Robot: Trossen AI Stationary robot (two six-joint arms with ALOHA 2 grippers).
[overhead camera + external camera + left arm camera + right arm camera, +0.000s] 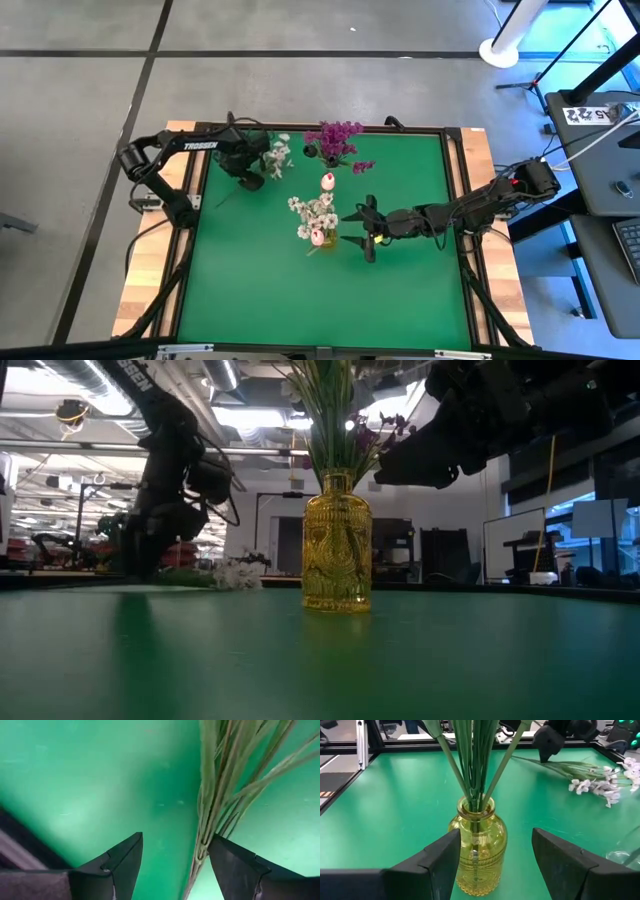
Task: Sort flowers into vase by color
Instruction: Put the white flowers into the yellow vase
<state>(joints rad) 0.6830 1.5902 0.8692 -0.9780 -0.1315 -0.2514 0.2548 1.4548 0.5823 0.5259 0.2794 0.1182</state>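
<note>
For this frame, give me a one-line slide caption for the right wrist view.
Open right gripper faces a yellow glass vase of green stems; white flower sprigs lie on the green table beyond.

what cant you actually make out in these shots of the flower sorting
- Low view: the blossoms above the yellow vase are cut off by the top edge.
- Left wrist view: the stems between the open left gripper run out of frame, so their flower colour is unseen.
- High view: the purple flowers hide whatever vase holds them.
- Right wrist view: the right gripper is open; the flower heads are cut off.
</note>
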